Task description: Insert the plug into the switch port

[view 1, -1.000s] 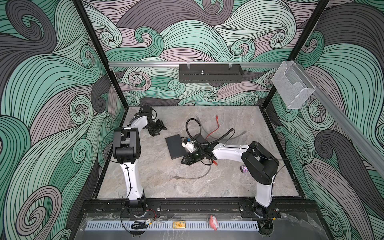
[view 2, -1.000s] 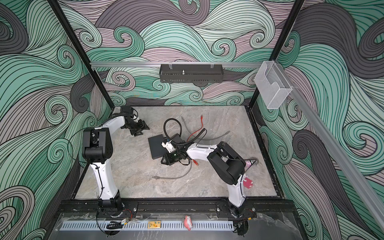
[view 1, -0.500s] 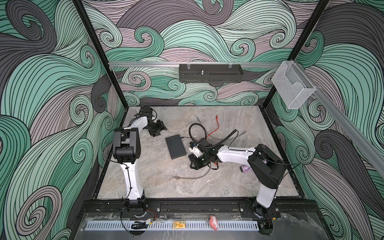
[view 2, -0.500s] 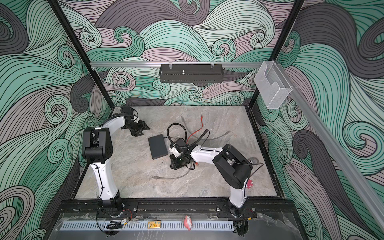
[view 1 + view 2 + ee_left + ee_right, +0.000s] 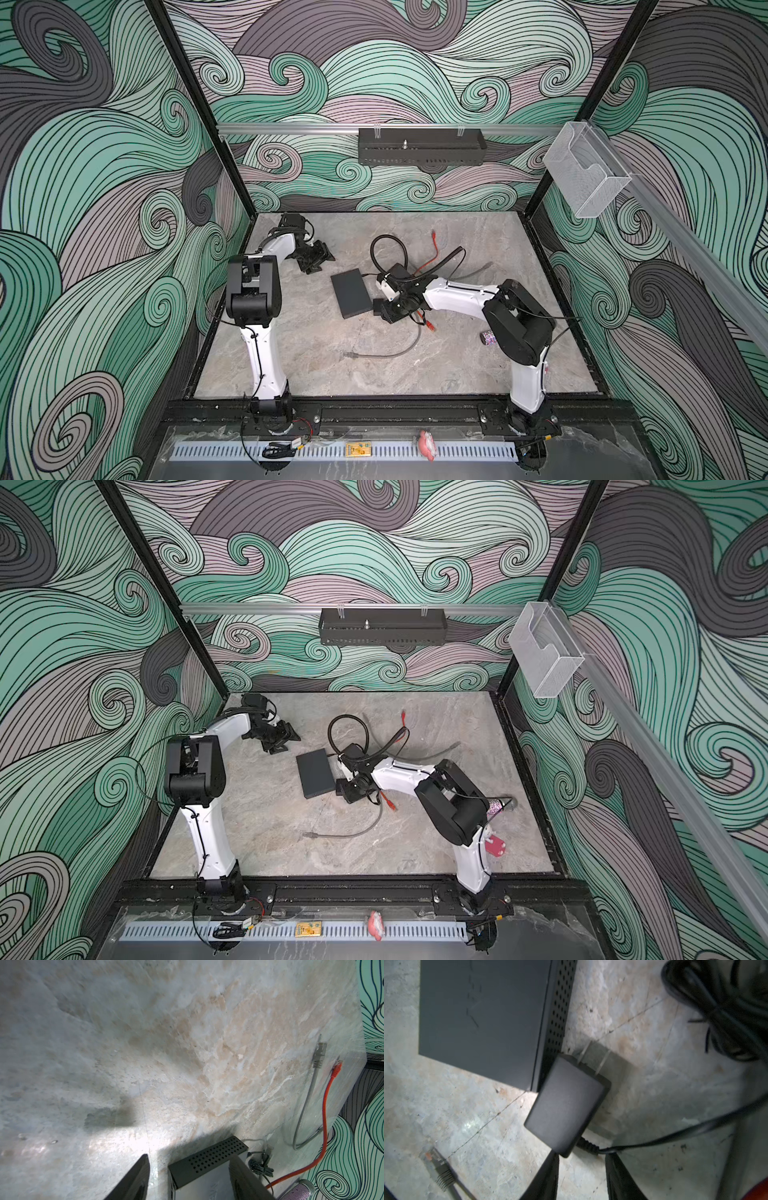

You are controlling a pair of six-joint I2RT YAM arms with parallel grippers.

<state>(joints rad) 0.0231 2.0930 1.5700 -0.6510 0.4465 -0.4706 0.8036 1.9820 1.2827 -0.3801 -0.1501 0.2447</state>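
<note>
Little has shifted: the right arm eased off and came back, and the switch (image 5: 351, 293) lies where it did. Now the right gripper (image 5: 581, 1155) hovers off the switch's near right corner, jaws apart, gripping nothing, the adapter cube (image 5: 566, 1103) just beside that corner. The switch's long axis runs away from the base, perforated side toward this nearer arm; ports are hidden. Past its far left corner sits the left gripper (image 5: 320, 262), spread and empty. A gray plug (image 5: 348, 355) and an orange plug (image 5: 431, 327) lie nearer than the switch
</note>
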